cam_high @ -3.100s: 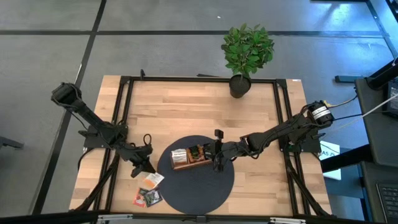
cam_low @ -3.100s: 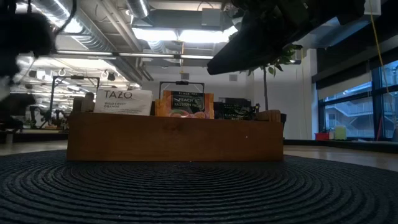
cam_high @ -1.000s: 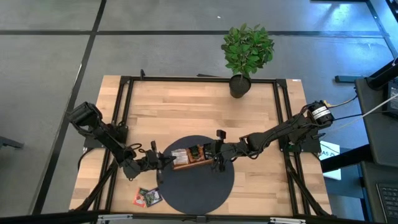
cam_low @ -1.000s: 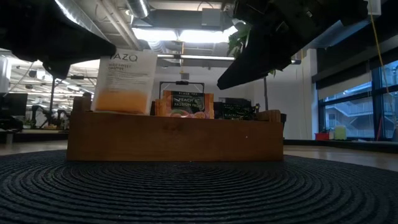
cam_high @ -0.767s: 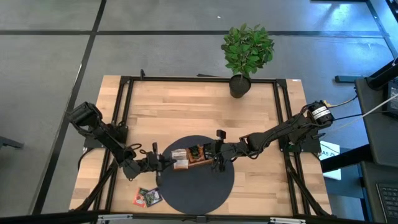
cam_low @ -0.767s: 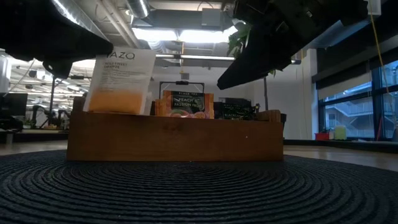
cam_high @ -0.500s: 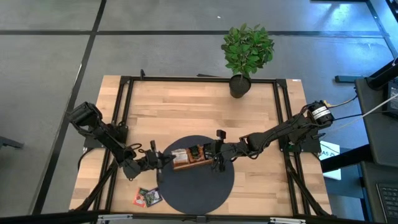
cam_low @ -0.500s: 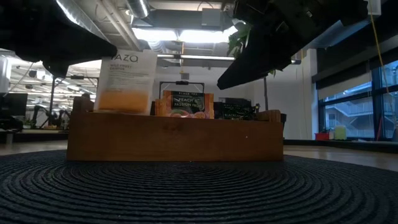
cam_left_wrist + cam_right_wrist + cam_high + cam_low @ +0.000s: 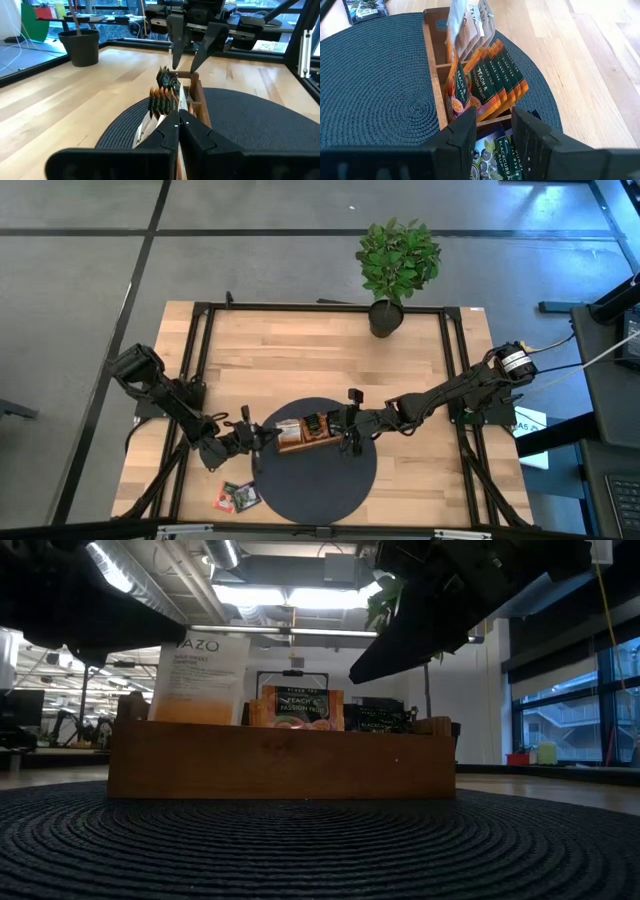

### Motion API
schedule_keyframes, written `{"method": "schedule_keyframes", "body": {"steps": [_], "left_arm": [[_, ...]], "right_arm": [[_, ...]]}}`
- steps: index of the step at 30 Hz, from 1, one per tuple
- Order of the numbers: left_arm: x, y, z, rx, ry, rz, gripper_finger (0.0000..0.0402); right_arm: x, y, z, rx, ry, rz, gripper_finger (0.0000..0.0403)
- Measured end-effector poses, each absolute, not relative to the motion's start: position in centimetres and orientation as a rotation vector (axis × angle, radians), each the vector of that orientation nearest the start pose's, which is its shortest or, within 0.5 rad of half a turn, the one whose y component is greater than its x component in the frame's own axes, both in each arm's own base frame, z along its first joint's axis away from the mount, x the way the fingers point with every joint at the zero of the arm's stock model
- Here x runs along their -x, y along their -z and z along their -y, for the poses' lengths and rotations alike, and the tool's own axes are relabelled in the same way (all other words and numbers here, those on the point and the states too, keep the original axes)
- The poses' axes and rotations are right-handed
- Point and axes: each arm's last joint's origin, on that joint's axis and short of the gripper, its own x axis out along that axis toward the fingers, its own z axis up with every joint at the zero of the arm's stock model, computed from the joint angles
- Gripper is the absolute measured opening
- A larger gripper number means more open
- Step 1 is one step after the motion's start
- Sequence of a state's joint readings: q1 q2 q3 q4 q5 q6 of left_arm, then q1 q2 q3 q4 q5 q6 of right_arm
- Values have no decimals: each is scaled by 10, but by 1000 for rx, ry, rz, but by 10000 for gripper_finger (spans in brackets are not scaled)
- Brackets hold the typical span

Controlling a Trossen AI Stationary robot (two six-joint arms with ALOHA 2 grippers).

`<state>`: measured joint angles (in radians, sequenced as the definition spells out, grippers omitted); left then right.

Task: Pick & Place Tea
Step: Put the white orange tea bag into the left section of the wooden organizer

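A brown wooden tray (image 9: 300, 447) stands on a round dark mat, with orange sachets (image 9: 470, 85) upright in its middle compartment and dark sachets (image 9: 495, 150) at its right end. My left gripper (image 9: 262, 440) is at the tray's left end, shut on a white and orange sachet (image 9: 200, 680). My right gripper (image 9: 349, 435) is open above the tray's right end and touches nothing. A red sachet and a dark one (image 9: 238, 497) lie flat on the table near the front left of the mat. My left gripper pinches the white sachet between its two fingers, and the sachet shows edge-on (image 9: 182, 110) at the fingertips. The fingers come in nearly level from the table's left. The sachet hangs nearly upright, and its lower end (image 9: 195, 715) dips behind the wall of the tray's left compartment.
The round dark mat (image 9: 330, 480) lies under the tray at the table's front middle. A potted plant (image 9: 395, 265) stands at the far edge. Bare wood lies between the plant and the mat.
My left gripper has moved up to the tray's left end, shut on the white sachet. The sachet tipped aslant, came upright again, and now sits a little lower in the left compartment.
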<state>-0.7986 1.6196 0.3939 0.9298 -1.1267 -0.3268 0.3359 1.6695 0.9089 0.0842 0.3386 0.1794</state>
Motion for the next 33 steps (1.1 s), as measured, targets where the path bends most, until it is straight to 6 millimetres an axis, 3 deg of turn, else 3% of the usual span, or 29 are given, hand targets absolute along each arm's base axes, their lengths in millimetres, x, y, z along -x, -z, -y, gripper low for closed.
{"method": "schedule_keyframes", "body": {"steps": [11, 25, 29, 33], "left_arm": [[-192, -133, 160, 76, -349, -116, 9], [-192, -134, 159, 74, -385, -105, 61], [-195, -141, 158, 48, -385, -72, 68], [-206, -154, 151, 28, -270, -55, 66]], "right_arm": [[-323, -181, -103, 50, 60, -634, 126], [-323, -181, -103, 50, 60, -634, 127], [-323, -181, -103, 50, 60, -634, 127], [-323, -181, -103, 50, 60, -634, 127]]}}
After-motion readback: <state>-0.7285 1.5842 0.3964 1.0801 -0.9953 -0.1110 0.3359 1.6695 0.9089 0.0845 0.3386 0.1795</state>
